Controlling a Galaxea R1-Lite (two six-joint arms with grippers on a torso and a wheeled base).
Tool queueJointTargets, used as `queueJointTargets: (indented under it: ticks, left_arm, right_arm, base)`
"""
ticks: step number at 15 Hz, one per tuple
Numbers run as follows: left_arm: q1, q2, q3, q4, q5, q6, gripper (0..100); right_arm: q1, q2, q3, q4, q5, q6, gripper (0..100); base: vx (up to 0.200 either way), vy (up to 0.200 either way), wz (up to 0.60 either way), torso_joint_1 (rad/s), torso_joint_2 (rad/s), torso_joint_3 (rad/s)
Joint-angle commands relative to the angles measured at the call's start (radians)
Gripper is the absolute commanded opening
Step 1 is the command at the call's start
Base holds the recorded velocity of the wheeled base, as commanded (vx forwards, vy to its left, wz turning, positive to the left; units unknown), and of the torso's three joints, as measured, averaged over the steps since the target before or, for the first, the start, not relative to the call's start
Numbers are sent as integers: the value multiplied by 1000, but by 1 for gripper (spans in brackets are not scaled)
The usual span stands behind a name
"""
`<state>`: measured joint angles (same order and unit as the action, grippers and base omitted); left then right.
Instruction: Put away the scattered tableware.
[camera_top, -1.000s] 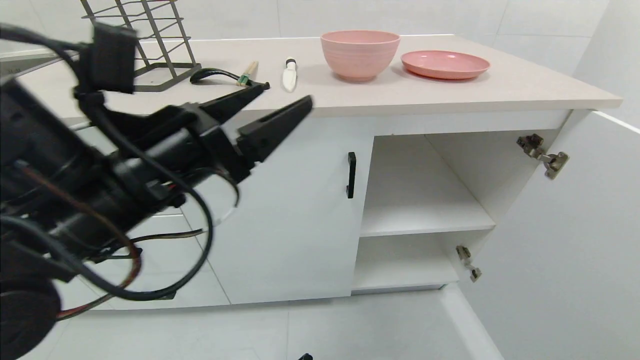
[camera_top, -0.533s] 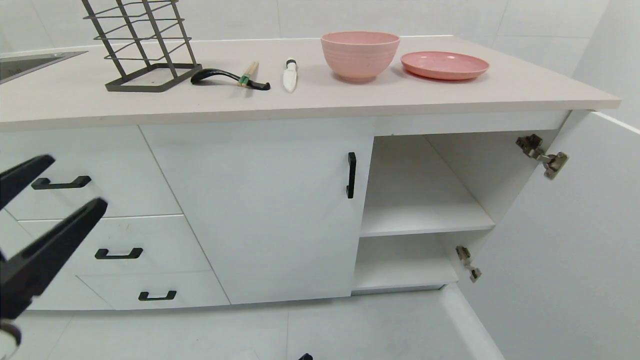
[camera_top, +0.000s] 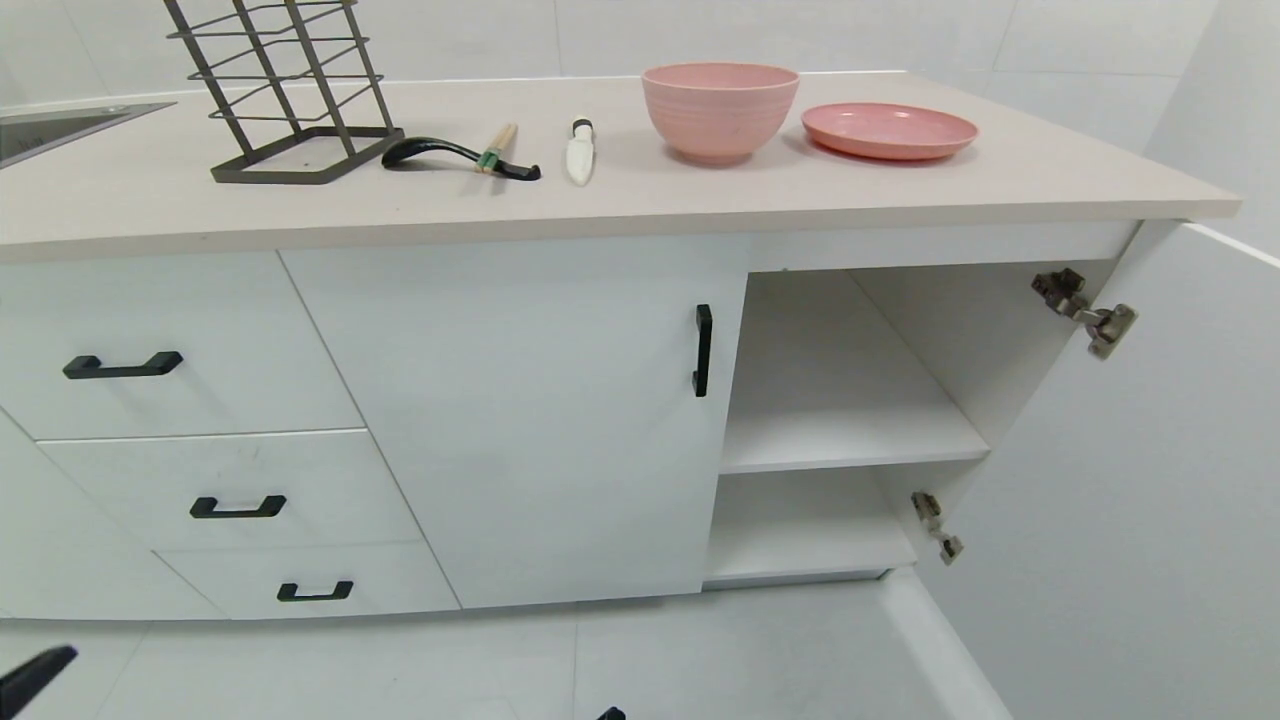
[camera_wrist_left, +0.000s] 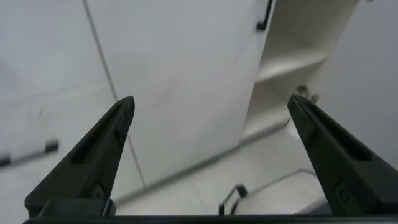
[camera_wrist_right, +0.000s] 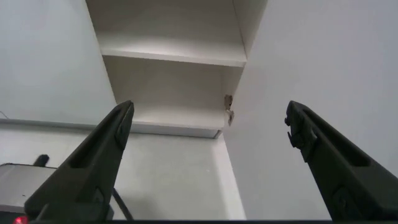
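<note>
tableware all lies on the counter (camera_top: 1000, 190), nothing stored yet. bowl (camera_top: 720, 105) and plate (camera_top: 888, 128) sit just beside each other toward the right end, above the open cupboard (camera_top: 850, 420). knife (camera_top: 578, 155), chopsticks (camera_top: 497, 147) and spoon (camera_top: 440, 152) lie mid-counter by the rack (camera_top: 290, 90). left gripper (camera_wrist_left: 211, 102) hangs low before the doors, jaws spread wide, holding nothing. right gripper (camera_wrist_right: 209, 107) is the same, facing the shelves. picking looks about to start: an arm must rise to the counter and close on one piece.
</note>
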<state>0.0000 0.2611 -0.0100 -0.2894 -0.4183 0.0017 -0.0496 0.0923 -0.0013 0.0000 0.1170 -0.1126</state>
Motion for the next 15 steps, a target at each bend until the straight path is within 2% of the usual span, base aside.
queueJointTargets:
  ticks: [1,3,4,5,7,8,14,15]
  left_arm:
    - [5,-260,5,249,82,9,100]
    - [3,-261,8,236,231,18,100]
    - [3,-261,10,268,377,69,100]
    - [3,-261,10,288,440,60,100]
    - [2,-261,10,285,398,21,100]
    - [2,-261,10,286,398,14,100]
    - [2,-261,10,286,403,4,100]
    - [2,-261,10,286,417,4,100]
  right_arm:
    - [0,0,1,5,-2,37,100]
    - [-1,1,1,5,-8,42,100]
    - [-1,1,1,5,-59,40,100]
    - [-1,1,1,5,-76,44,100]
    - [19,-8,1,5,-22,47,100]
    - [40,-45,1,5,-16,47,100]
    - [50,-86,1,6,-16,48,100]
    - [50,-86,1,6,-16,47,100]
  base:
    - [0,0,0,0,0,0]
    - [0,0,0,0,0,0]
    - [0,0,0,0,0,0]
    - [0,0,0,0,0,0]
    - [0,0,0,0,0,0]
    - [0,0,0,0,0,0]
    - [0,0,0,0,0,0]
    - [0,-200,-600,2,2,2]
